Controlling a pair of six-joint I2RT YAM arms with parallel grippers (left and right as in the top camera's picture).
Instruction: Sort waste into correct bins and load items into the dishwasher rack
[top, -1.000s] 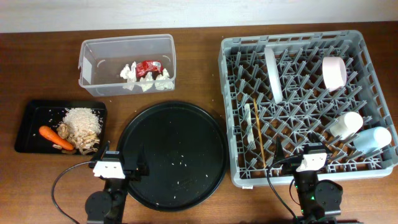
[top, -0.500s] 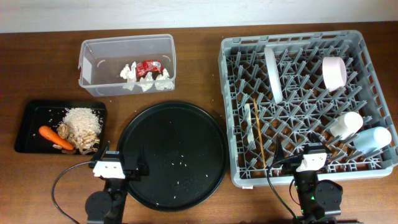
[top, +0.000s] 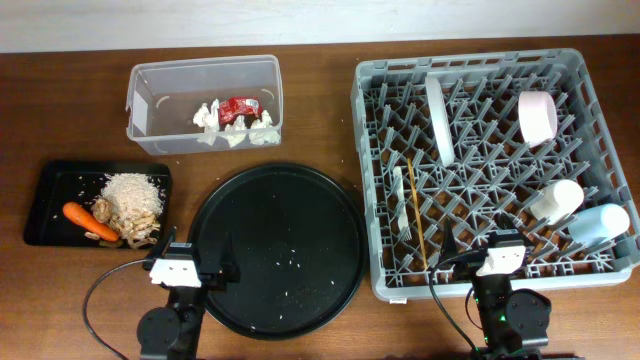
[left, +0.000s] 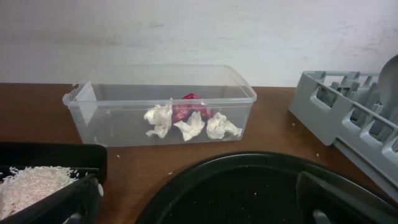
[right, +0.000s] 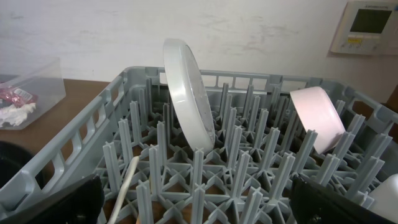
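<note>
The clear tub (top: 205, 62) holds white napkins (top: 235, 132) and the red wrapper (top: 240, 106). The shallow black tray (top: 45, 205) holds the carrot (top: 82, 215), rice (top: 130, 190) and brown scraps (top: 135, 232). The grey rack (top: 470, 57) holds the white bowl (top: 438, 118), pink bowl (top: 537, 116), white cup (top: 555, 200), blue cup (top: 598, 225), fork (top: 398, 200) and chopstick (top: 417, 215). My left gripper (top: 192, 262) is open and empty at the round tray's near left edge. My right gripper (top: 497, 252) is open and empty over the rack's near edge.
The large round black tray (top: 280, 230) lies between the bins and the rack, with a few rice grains on it. In the left wrist view the tub (left: 124, 118) stands ahead. In the right wrist view the white bowl (right: 186, 87) and pink bowl (right: 317, 115) stand on edge.
</note>
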